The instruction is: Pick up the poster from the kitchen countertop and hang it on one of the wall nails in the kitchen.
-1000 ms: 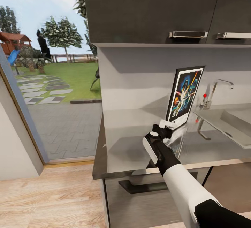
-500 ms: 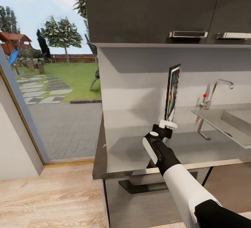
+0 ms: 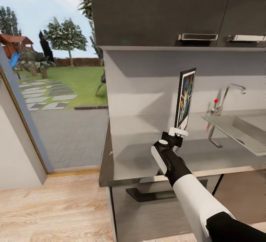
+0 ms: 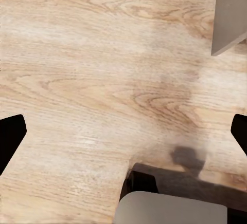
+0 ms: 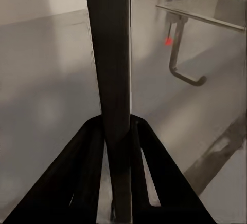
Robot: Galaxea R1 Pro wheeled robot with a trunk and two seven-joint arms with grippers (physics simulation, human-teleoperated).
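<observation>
- Head view shows the right gripper [image 3: 178, 132] squeezed tight on the bottom edge of the poster [image 3: 185, 97], holding it up above the kitchen countertop [image 3: 147, 153].
- From this view the poster stands up tall and looks thin, because it is turned almost edge-on. Its colourful face is slanted off toward 3 o'clock.
- Right wrist view shows the poster's black edge [image 5: 114, 80] pinched between the two dark fingers [image 5: 87, 167], with the grey worktop behind it.
- Only the bottom edge is held. I think the tall poster could tip or spin in the grip if the arm moves fast.
- A slip would drop it back on the worktop or onto the wooden floor [image 3: 48, 212].
- The top cabinets [image 3: 162, 9] hang just above, at 12 o'clock from the poster. Lifting it straight up could bump the frame into them.
- The faucet [image 3: 225, 97] is at 3 o'clock from the poster. A wide swing that way could knock it.
- I see no wall nail here, so the robot has to carry the poster some way first. A long trip gives more chances for a slip.
- Left wrist view looks down at the floor. Two dark tips [image 4: 11, 136] sit far apart at the edges, so the left gripper looks spread wide and holds nothing.
</observation>
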